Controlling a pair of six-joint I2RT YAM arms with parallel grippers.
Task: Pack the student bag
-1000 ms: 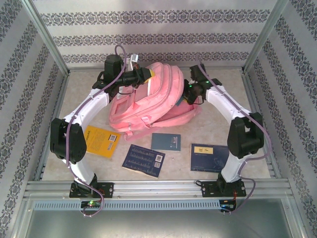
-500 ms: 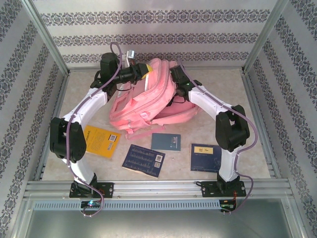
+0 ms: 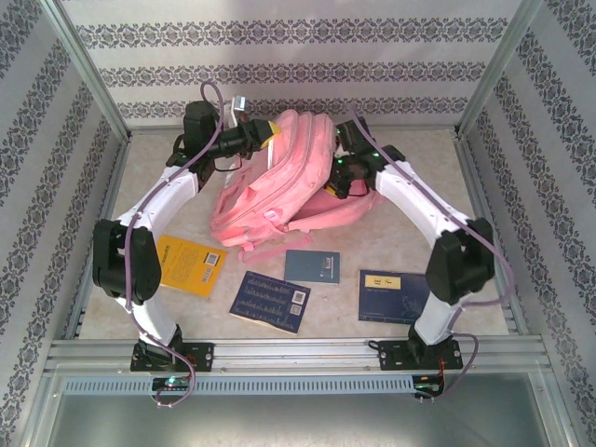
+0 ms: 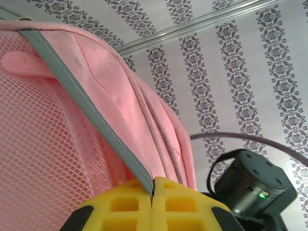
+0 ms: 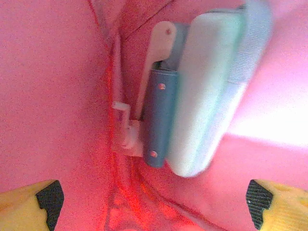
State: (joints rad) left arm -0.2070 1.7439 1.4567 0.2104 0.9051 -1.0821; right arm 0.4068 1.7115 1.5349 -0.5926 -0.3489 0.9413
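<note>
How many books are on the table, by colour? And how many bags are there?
yellow book: 1
blue books: 3
pink bag: 1
Total: 5

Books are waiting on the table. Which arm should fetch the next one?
Right, probably. The right gripper is open and empty inside the student bag, and the blue book lies near that arm's base. The left gripper is shut on the bag's grey-trimmed edge, holding it up.
</note>
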